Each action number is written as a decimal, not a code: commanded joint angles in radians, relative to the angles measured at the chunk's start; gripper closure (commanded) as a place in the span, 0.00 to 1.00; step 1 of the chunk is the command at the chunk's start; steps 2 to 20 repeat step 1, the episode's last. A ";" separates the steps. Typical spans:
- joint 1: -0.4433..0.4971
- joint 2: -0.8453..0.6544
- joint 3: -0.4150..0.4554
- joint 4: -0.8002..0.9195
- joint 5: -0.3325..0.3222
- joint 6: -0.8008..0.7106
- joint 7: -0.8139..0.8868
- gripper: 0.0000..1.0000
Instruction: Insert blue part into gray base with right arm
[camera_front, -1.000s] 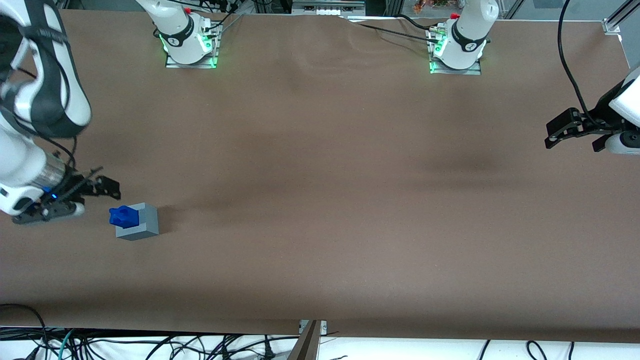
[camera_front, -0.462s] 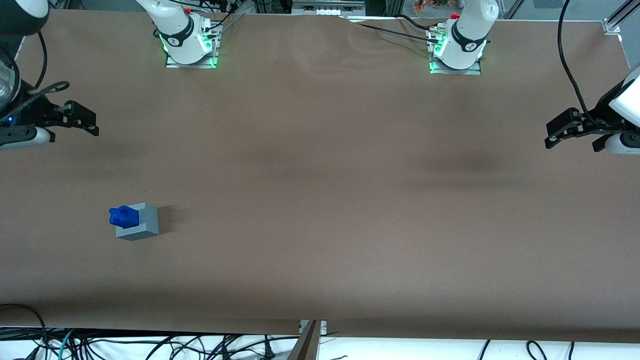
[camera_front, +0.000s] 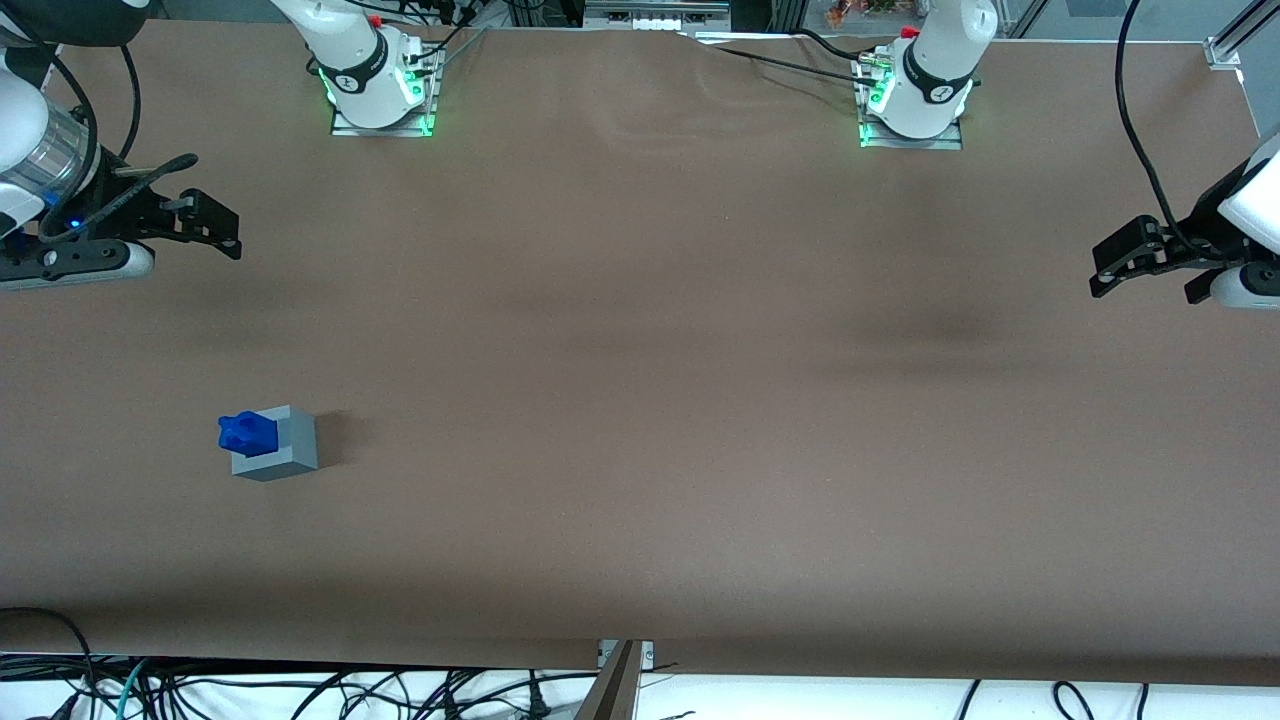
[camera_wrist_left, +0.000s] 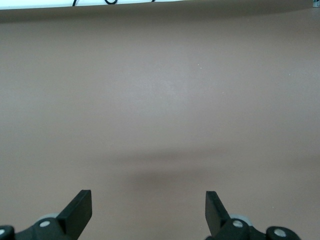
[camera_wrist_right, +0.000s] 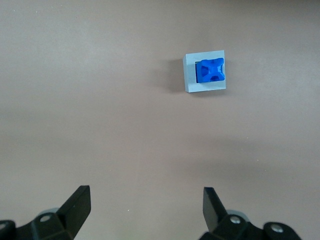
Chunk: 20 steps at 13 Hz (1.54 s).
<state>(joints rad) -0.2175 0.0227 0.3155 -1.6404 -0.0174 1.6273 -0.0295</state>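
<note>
the gray base (camera_front: 277, 455) stands on the brown table (camera_front: 660, 400) toward the working arm's end, closer to the front camera than the middle of the cloth; the blue part (camera_front: 246, 434) sits in the base's recess and sticks up out of it, its knobbly top leaning a little toward the working arm's end of the table in the front view; in the right wrist view the blue part (camera_wrist_right: 210, 71) fills most of the square opening of the gray base (camera_wrist_right: 190, 75), with a band of grey wall showing along one side; the right arm (camera_front: 35, 150) hangs high at its end of the table, well apart from the base, and its gripper (camera_front: 205, 225) lies at about eleven o'clock from the base in the front view, farther from the front camera than the base is; the gripper (camera_wrist_right: 145, 205) is spread wide with nothing between its fingers (camera_wrist_right: 78, 204), only bare brown table showing in the gap; from the gripper the base lies at about one o'clock in the right wrist view; a soft shadow falls on the cloth just beside the base.
</note>
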 joint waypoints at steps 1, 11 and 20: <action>0.015 -0.010 -0.013 -0.001 0.008 -0.009 0.005 0.01; 0.015 -0.010 -0.013 -0.001 0.008 -0.009 0.005 0.01; 0.015 -0.010 -0.013 -0.001 0.008 -0.009 0.005 0.01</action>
